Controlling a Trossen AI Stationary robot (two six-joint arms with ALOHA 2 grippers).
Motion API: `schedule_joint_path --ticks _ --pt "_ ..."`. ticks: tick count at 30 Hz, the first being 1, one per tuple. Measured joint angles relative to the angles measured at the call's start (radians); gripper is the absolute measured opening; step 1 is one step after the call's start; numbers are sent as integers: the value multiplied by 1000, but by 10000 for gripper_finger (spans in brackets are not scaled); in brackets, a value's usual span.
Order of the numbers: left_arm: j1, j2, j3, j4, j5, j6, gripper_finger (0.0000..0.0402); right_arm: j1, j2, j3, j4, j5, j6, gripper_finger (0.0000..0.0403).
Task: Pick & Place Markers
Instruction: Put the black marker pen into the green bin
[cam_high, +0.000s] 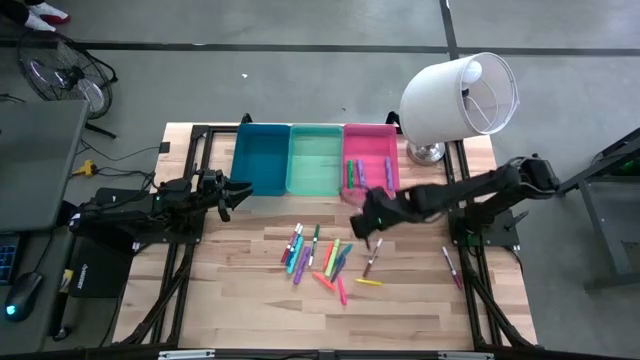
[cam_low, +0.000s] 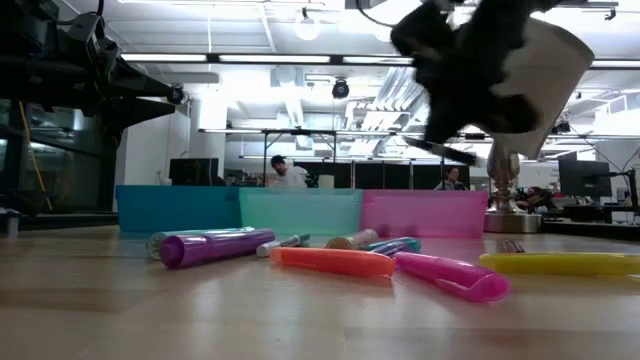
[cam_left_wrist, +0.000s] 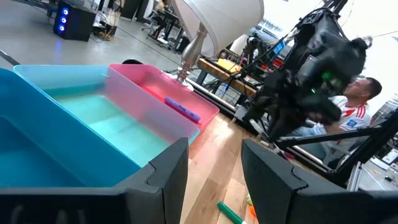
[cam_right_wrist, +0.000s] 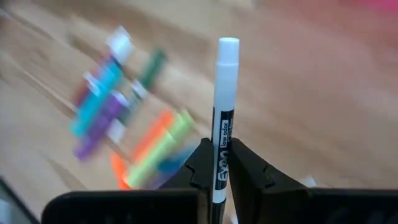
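Note:
Several coloured markers (cam_high: 320, 255) lie in a loose pile on the wooden table in front of three bins: blue (cam_high: 262, 160), mint green (cam_high: 314, 160) and pink (cam_high: 372, 150). The pink bin holds a few markers (cam_high: 352, 172). My right gripper (cam_high: 367, 222) hangs above the table between the pile and the pink bin, shut on a white marker with a black label (cam_right_wrist: 227, 74). My left gripper (cam_left_wrist: 214, 180) waits open and level beside the blue bin's near left corner (cam_high: 235, 190), with nothing between its fingers. My right gripper pinches the white marker's labelled barrel (cam_right_wrist: 219, 167) between its two fingertips (cam_right_wrist: 202, 163). The fingers slant down from the table's right side. The marker's white rear end (cam_right_wrist: 228, 50) sticks out past the fingertips, and the marker is lifted clear of the table.
A white desk lamp (cam_high: 460, 95) stands at the table's far right corner, beside the pink bin. Single markers lie apart from the pile at the right (cam_high: 452, 265) and the middle (cam_high: 371, 260). People (cam_left_wrist: 354, 112) sit at desks beyond the table.

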Motion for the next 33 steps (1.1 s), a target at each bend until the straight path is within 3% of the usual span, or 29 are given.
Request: schedule_joint_path --ticks 7,23,33 --pt "0 0 0 0 0 0 147 -200 59 21 263 -48 -117 18" --pt "0 0 0 0 0 0 147 -472 453 511 135 -153 -343 23" --pt "0 0 0 0 0 0 147 -506 521 524 109 -195 -338 60"
